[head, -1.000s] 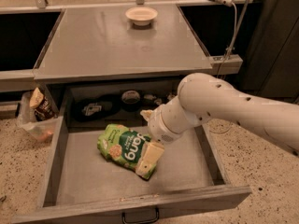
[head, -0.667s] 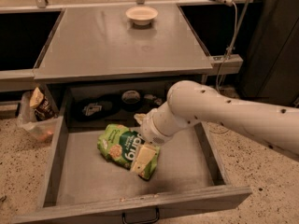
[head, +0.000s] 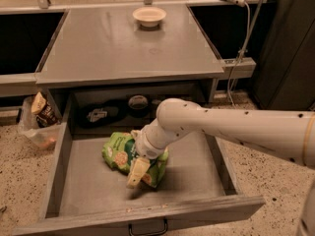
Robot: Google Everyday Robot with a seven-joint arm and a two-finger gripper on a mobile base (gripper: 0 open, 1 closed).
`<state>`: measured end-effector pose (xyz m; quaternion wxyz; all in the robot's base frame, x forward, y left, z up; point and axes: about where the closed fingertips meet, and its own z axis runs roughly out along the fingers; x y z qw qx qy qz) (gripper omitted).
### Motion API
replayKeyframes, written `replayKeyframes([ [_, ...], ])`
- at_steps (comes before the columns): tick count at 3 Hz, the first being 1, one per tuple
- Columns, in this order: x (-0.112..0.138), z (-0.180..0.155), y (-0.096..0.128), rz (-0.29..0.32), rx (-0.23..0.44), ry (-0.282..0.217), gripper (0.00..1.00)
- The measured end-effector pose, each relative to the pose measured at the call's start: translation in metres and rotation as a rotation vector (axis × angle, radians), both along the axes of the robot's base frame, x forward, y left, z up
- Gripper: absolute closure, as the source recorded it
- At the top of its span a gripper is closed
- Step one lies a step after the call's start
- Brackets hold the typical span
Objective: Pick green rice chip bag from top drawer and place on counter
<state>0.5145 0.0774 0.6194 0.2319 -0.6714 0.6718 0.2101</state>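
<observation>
The green rice chip bag (head: 117, 151) lies crinkled in the middle of the open top drawer (head: 197, 176), slightly left of centre. My gripper (head: 139, 170) reaches in from the right on a white arm and sits down on the bag's right half, covering part of it. The grey counter (head: 123, 48) stands above and behind the drawer.
A cream bowl (head: 149, 16) sits at the back of the counter. Dark round objects (head: 138, 103) lie in the back of the drawer. A brown-and-white snack bag in clear plastic (head: 42, 116) sits on the speckled floor at the left. A cable (head: 243, 38) hangs at the right.
My arm has moved left and lower into the drawer, and the gripper now rests over the right part of the green bag. The bag has stayed in place.
</observation>
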Motion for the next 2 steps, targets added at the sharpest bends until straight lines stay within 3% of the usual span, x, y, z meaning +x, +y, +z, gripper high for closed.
replayKeyframes([
  [1,-0.007,-0.0244,0.0052,0.033,-0.032,0.058,0.18],
  [2,-0.0071,-0.0244,0.0052,0.033,-0.032,0.059,0.42],
])
